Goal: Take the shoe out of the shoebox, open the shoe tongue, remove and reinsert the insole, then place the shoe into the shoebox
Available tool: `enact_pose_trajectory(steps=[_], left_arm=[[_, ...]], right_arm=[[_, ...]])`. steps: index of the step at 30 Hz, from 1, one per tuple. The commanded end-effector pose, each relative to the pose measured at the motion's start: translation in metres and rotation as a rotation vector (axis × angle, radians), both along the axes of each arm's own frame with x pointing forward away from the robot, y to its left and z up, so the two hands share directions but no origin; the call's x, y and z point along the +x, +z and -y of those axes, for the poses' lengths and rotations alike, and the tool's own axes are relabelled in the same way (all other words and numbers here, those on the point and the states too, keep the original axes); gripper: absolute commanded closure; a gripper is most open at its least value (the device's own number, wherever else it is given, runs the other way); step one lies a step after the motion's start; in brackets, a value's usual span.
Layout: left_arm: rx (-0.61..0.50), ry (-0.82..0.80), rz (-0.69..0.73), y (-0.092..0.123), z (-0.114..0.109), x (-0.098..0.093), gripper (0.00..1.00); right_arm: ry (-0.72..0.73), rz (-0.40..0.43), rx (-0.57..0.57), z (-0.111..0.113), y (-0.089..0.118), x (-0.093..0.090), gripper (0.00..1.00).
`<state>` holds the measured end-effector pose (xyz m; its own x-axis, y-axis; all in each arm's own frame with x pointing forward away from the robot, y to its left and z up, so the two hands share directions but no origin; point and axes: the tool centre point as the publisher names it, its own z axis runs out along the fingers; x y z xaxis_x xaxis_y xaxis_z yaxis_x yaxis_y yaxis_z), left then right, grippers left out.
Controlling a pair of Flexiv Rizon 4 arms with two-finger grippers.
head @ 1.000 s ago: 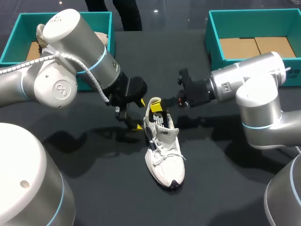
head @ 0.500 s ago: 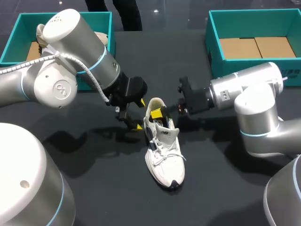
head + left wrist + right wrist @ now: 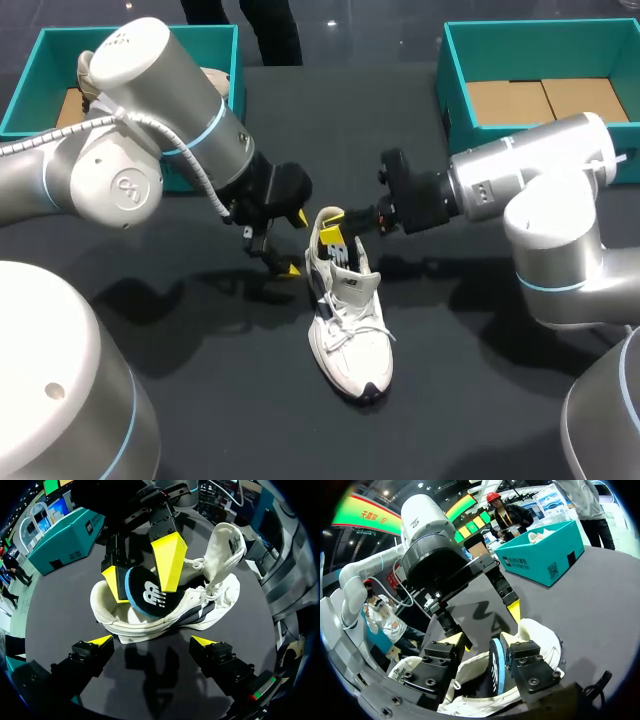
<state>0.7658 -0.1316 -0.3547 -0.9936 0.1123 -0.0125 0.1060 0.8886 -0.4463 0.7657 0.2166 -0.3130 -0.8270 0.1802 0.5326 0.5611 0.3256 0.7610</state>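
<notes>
White laced sneaker (image 3: 350,320) lying on black table (image 3: 230,400); with right gripper (image 3: 335,228) opening around dark blue foam insole (image 3: 150,595) in sneaker's heel opening, work it lengthwise without folding, steadying sneaker's side with wide-spread left gripper (image 3: 292,243)

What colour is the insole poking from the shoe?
The flat insole is black, blue-edged; see left wrist view.

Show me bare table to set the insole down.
Free: table either side of the shoe toe; also the strip between the left box and right box. Crowded at the heel: right gripper opening around the insole, left gripper open alongside.
</notes>
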Motion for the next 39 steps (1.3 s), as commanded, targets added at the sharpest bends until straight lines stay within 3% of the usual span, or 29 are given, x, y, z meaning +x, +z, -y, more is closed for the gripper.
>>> enact_pose_trajectory(steps=[1,8,21,30,39], left_arm=[[-0.006,-0.003,-0.002,0.004,-0.009,0.000,0.00],[0.004,-0.038,0.000,0.012,-0.021,0.002,0.00],[0.061,-0.139,0.022,0.033,-0.049,0.008,0.00],[0.085,-0.209,0.016,0.053,-0.079,0.020,0.00],[0.099,-0.219,0.016,0.065,-0.104,0.026,0.00]], right_arm=[[0.005,0.004,-0.035,0.005,0.010,0.000,0.53],[-0.014,0.019,-0.062,0.016,0.015,0.006,0.53],[-0.090,-0.013,-0.153,0.066,0.025,0.028,0.55],[-0.134,-0.083,-0.277,0.097,0.037,0.042,0.62],[-0.097,-0.244,-0.410,0.115,0.044,0.055,0.67]])
